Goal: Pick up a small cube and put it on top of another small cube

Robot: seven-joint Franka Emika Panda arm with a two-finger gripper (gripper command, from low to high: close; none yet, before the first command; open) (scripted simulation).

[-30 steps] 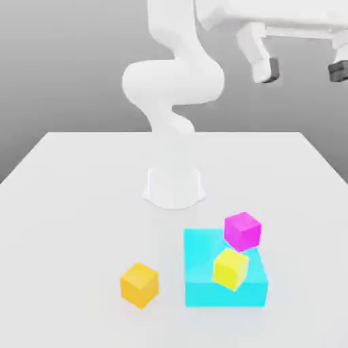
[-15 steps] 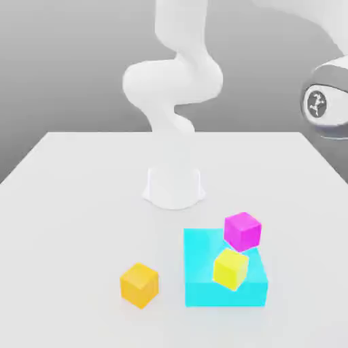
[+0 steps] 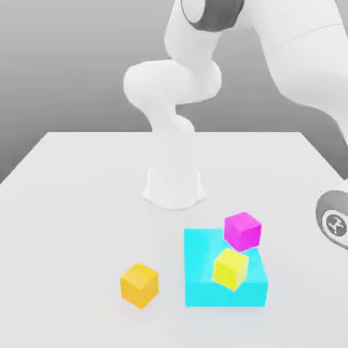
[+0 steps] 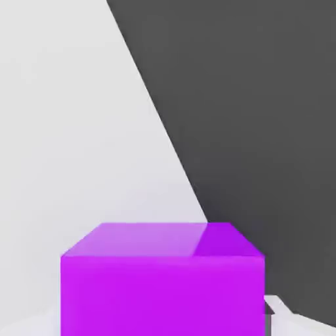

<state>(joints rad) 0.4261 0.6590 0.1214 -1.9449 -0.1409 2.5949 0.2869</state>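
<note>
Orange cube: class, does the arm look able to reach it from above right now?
Probably yes: the orange cube stands alone on the table, apart from the cyan block, with nothing over it or against it.

— What does your arm (image 3: 299, 54) look like?
— Smooth, glossy white, all rounded tube sections. My base (image 3: 174, 185) is a short white cylinder.
— Any markings?
— A dark grey round cap (image 3: 214, 12) sits on one joint, and another grey disc (image 3: 334, 221) carries a small white emblem.
</note>
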